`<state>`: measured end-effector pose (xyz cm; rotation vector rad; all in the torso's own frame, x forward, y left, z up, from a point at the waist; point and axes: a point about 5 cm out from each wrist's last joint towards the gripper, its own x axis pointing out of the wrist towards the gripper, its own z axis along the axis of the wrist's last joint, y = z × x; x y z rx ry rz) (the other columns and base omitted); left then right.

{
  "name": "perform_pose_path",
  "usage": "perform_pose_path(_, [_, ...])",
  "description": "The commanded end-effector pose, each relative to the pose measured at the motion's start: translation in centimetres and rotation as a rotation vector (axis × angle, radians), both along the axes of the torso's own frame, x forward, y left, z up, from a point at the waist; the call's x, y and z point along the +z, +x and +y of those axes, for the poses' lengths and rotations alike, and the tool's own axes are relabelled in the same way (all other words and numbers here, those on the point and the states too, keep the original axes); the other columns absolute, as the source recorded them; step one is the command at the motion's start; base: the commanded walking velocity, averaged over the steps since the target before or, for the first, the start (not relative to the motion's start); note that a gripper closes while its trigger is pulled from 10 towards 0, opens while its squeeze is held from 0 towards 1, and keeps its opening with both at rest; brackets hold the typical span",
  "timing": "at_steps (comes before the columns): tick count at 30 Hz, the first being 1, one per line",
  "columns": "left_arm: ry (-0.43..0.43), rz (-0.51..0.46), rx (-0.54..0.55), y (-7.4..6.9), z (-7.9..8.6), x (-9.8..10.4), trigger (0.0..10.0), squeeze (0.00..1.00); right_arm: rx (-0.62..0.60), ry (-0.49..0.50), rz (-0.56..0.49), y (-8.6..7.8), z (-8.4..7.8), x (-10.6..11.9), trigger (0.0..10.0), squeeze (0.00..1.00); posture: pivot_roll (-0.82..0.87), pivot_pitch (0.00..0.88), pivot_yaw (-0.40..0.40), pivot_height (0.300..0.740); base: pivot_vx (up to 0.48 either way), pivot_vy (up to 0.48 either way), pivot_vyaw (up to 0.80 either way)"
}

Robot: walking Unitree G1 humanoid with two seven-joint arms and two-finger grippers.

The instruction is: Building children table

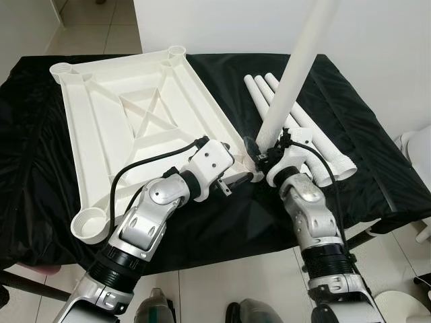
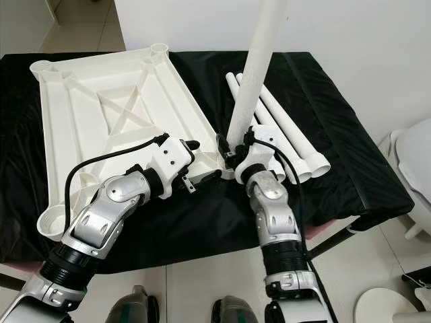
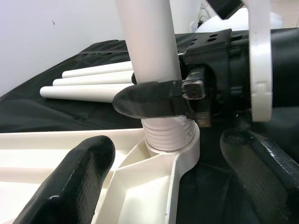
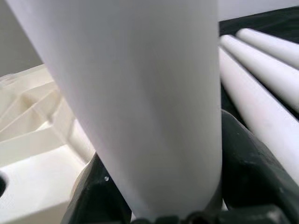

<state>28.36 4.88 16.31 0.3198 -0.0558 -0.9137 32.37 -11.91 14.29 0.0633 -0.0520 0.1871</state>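
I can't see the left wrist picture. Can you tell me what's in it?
The right gripper clamps a white table leg whose threaded end sits in a corner socket of the upside-down white tabletop. Three more legs lie behind on black cloth.

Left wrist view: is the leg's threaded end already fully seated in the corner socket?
No. Several ridges of thread on the leg show above the corner socket of the tabletop, while the right hand clamps the leg just above them.
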Motion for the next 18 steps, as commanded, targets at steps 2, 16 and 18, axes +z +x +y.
perform_pose_path(2, [0.003,0.009,-0.023,-0.2,-0.1,-0.1,10.0,0.0,-0.087,0.035,0.036,0.0,-0.4,-0.5,0.0,0.0,-0.06,0.001,-0.005,0.74,0.0,0.0,0.0])
perform_pose_path(16, [0.018,0.006,-0.027,-0.1,-0.1,-0.1,10.0,0.0,-0.187,0.051,0.061,0.1,1.3,-0.9,10.0,1.0,-0.06,0.0,-0.013,0.74,0.0,0.0,0.0])
perform_pose_path(18, [0.026,0.008,-0.018,0.0,0.0,-0.3,10.0,0.0,-0.147,0.064,0.034,-0.1,1.3,-0.6,10.0,1.0,-0.06,0.0,-0.009,0.74,0.0,0.0,0.0])
